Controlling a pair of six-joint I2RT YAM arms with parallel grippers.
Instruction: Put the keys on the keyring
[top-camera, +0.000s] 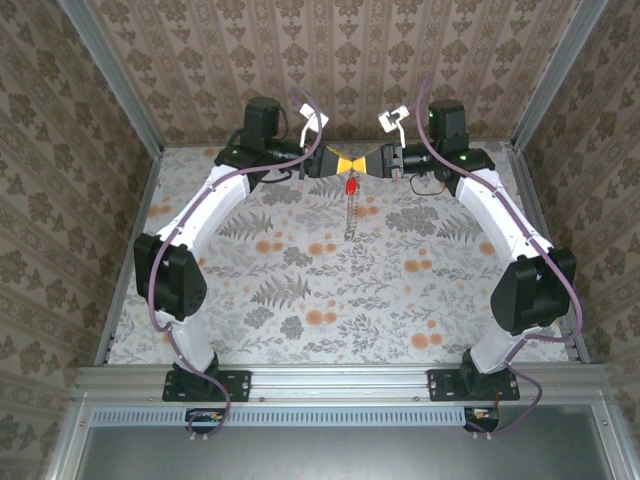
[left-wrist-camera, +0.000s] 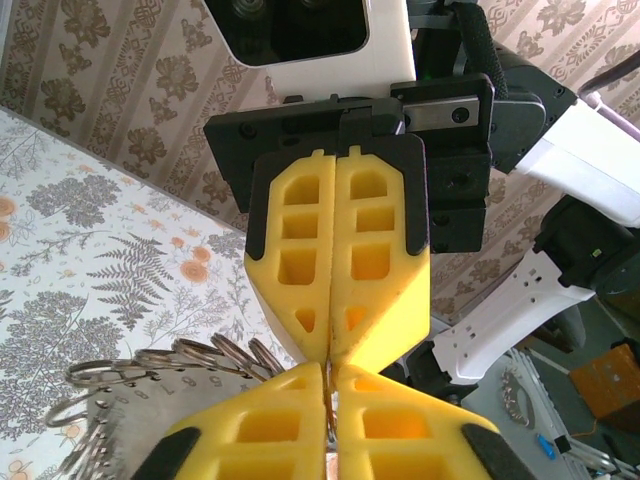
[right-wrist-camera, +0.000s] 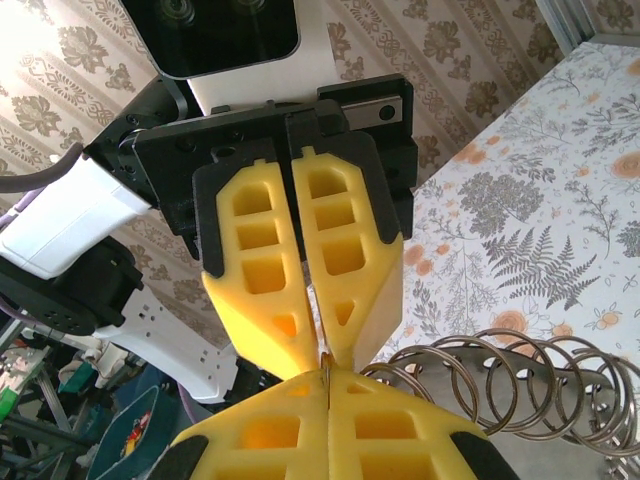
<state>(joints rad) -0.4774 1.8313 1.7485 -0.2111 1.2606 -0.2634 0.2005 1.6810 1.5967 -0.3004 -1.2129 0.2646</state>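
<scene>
Seen from above, two white robot arms reach inward and meet at the upper centre of the frame, over a floral-patterned tabletop (top-camera: 300, 300). The left gripper (top-camera: 344, 160) and the right gripper (top-camera: 362, 160), both with blocky yellow fingers, point at each other tip to tip and touch.

Each pair of jaws is nearly shut, with a narrow gap between the left fingers. Just below the meeting point hangs the small key with a bright red oblong head (top-camera: 351, 186). Under it, the keyring, a chain of thin silvery metal loops (top-camera: 349, 215), dangles straight down above the table.

In the left wrist view, the left gripper (left-wrist-camera: 330, 385) sits at the bottom centre, the right gripper (left-wrist-camera: 330, 350) just above it, and the loops (left-wrist-camera: 105, 372) fan out at lower left.

In the right wrist view, the right gripper (right-wrist-camera: 328, 385) touches the left gripper (right-wrist-camera: 325, 350), with the loops (right-wrist-camera: 560, 425) at lower right. Which jaws pinch the chain cannot be told.
</scene>
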